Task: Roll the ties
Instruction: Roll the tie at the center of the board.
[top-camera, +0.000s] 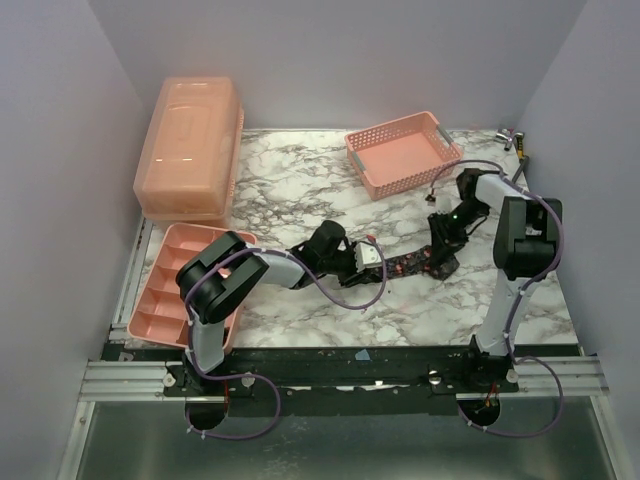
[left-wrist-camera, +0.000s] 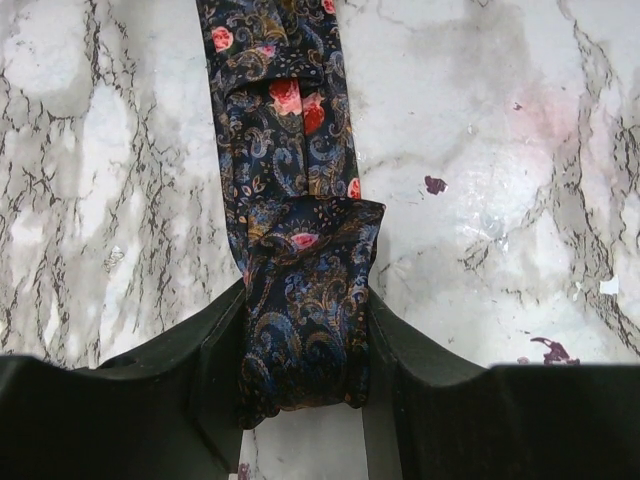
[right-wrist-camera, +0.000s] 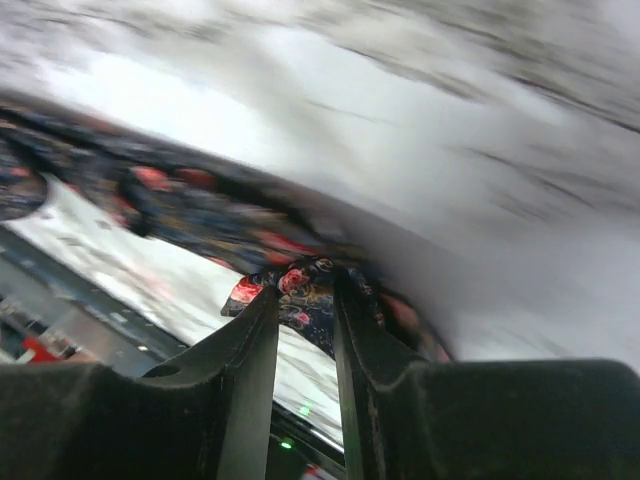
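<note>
A dark floral tie (top-camera: 408, 266) lies stretched across the marble surface (top-camera: 300, 185) between two arms. The left gripper (left-wrist-camera: 306, 292), partly closed, clamps its folded end. The right gripper (right-wrist-camera: 305, 288) stands slightly parted at the other end; blur hides whether it grips.

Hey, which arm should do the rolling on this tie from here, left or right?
Left, probably. The left pincer clamps the folded-over end of the tie, whose strip runs straight away. The right pincer is at the other end, its grip unclear.
</note>
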